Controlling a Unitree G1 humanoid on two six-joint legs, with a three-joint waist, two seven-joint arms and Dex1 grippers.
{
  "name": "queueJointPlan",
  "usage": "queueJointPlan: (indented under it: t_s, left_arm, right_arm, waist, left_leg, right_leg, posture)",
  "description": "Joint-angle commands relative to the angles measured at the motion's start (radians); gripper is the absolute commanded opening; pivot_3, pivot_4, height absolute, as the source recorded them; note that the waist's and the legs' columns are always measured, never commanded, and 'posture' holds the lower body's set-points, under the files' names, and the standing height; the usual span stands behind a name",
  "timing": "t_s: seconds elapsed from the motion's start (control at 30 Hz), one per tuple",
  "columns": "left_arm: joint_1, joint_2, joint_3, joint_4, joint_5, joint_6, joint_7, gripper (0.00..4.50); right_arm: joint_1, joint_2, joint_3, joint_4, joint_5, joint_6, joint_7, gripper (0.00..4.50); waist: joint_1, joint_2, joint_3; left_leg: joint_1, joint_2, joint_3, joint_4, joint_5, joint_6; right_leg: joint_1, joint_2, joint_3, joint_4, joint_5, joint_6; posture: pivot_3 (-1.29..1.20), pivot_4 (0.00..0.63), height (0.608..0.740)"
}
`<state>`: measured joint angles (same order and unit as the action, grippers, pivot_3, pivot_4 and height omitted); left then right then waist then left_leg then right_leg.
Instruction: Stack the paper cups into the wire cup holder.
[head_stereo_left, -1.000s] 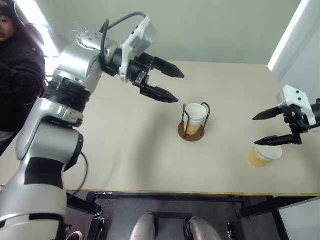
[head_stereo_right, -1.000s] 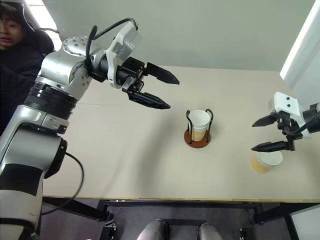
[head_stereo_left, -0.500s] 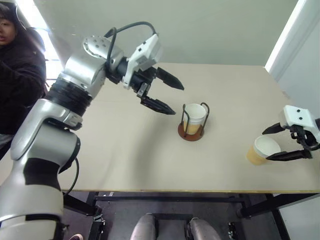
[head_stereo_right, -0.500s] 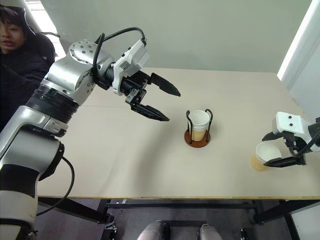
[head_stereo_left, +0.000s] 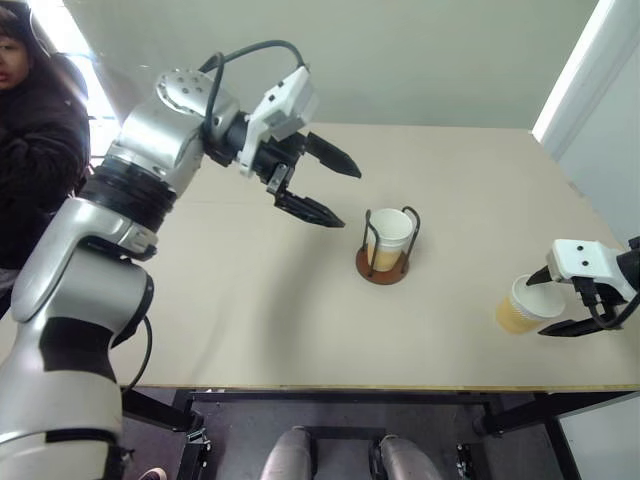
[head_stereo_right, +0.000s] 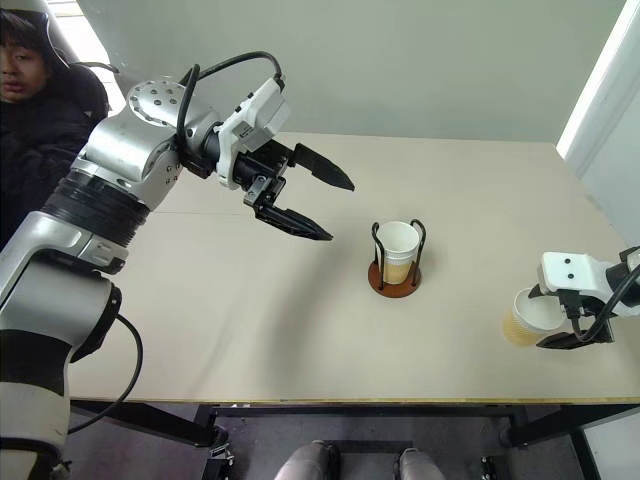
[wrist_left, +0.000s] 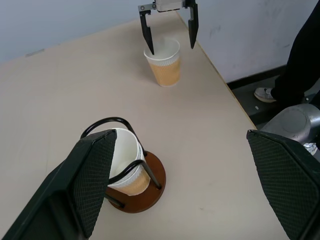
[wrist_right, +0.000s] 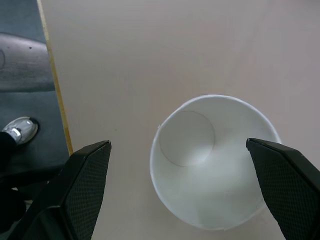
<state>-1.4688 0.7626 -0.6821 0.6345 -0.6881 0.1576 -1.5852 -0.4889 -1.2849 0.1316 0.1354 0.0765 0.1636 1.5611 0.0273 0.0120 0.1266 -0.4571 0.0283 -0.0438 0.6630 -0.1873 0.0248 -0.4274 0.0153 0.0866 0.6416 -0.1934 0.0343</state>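
holder (head_stereo_left: 384, 262): mid-bench (head_stereo_left: 250, 320), cup (head_stereo_left: 390, 232) inside | second cup (head_stereo_left: 522, 307): near right front corner, right pincer (head_stereo_left: 555, 303) straddling its rim | left pincer (head_stereo_left: 322, 185): above bench, left of and behind holder

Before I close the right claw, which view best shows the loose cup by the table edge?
The right wrist view: it looks straight down into the loose cup, its rim lying between the open fingers. The left wrist view shows its side with the right claw straddling the rim. In the eye views the claw partly hides it.
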Motion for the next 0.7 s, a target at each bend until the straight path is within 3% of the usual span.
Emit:
queueJointPlan:
  t_s: [0.03,0.33,0.43,0.7]
  left_arm:
    - [-0.013,0.011,0.011,-0.011,-0.011,-0.004,-0.029,4.46]
    - [0.022,0.027,0.028,-0.052,-0.041,0.017,-0.029,4.46]
    - [0.045,0.055,0.011,-0.076,-0.038,-0.006,-0.029,4.50]
    - [0.061,0.078,0.015,-0.088,-0.034,-0.020,-0.029,4.50]
  right_arm:
    - [0.000,-0.003,-0.005,0.008,-0.019,-0.031,0.004,4.50]
    - [0.031,-0.001,-0.002,0.011,-0.048,-0.064,0.006,4.50]
    - [0.037,0.004,0.005,0.003,-0.059,-0.071,0.001,3.90]
    - [0.013,0.028,0.029,0.023,-0.102,-0.100,-0.006,1.09]
  waist:
    - [0.000,0.000,0.000]
    - [0.000,0.000,0.000]
    - [-0.003,0.000,0.000]
    - [-0.003,0.000,0.000]
  left_leg:
    - [0.000,0.000,0.000,0.000,0.000,0.000]
    - [0.002,0.000,0.001,0.000,-0.001,0.000]
    - [0.002,0.000,0.002,0.000,-0.001,0.000]
    - [0.002,0.000,0.001,0.001,-0.001,0.000]
  right_leg:
    - [0.000,0.000,0.000,0.000,0.000,0.000]
    - [0.001,0.001,0.000,0.000,-0.002,-0.003]
    - [0.001,0.001,0.000,0.000,-0.002,-0.003]
    - [0.002,0.000,0.000,0.000,-0.002,-0.003]
  posture:
    - [0.00,0.150,0.740]
    - [0.00,0.150,0.740]
    - [0.00,0.150,0.740]
    - [0.00,0.150,0.740]
